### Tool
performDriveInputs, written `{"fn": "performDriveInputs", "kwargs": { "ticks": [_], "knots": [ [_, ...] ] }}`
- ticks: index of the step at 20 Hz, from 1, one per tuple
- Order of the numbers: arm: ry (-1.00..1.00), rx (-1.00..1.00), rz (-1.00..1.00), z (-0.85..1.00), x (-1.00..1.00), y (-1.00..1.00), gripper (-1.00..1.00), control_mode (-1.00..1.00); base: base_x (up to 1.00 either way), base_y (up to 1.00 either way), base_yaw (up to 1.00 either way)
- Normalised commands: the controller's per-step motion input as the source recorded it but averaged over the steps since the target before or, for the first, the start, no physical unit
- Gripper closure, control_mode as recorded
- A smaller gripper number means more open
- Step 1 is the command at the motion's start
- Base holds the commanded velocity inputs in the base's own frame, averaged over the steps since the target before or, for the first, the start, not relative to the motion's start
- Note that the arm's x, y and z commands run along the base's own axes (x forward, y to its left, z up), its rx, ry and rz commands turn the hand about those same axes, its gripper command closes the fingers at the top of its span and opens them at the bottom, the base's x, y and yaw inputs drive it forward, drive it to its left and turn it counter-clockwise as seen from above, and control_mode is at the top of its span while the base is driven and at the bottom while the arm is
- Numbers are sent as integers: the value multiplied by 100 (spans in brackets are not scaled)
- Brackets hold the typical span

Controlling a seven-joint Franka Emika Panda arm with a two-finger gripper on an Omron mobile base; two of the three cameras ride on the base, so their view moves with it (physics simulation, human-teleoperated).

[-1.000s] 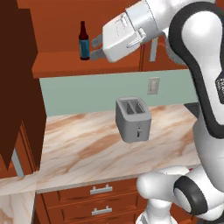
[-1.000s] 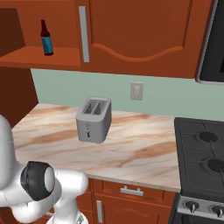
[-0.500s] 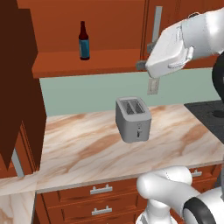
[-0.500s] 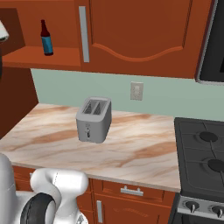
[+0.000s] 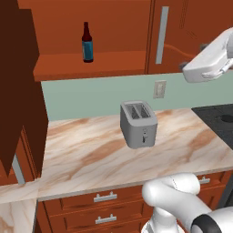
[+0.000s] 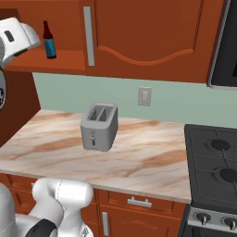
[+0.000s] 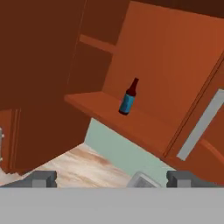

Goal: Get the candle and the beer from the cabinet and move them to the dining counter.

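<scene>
My gripper (image 7: 111, 178) is wide open, empty; I'll line up on the beer (image 7: 128, 97) and close low around its body.

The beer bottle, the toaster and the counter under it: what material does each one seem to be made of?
The beer: probably dark brown glass with a blue paper-like label, slightly glossy. The toaster: grey, likely brushed metal, with a dull, even sheen. The counter: looks like polished marble or an imitation, beige with brown veins. All rendered, so these are only guesses.
</scene>
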Motion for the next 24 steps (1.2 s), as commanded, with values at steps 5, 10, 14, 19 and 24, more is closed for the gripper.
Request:
{"fn": "performDriveInputs", "kwargs": {
  "ticks": [5,10,14,19,24],
  "knots": [
    [-13,6,-35,-5,0,-56,-100,-100,0,0,0],
    [-17,9,-14,-21,8,-18,-100,-100,0,0,0],
    [-15,11,1,-36,24,-2,-100,-100,0,0,0],
    [-9,11,5,-27,34,-16,-100,-100,0,0,0],
    [-4,3,-3,-7,20,-17,-100,-100,0,0,0]
  ]
}}
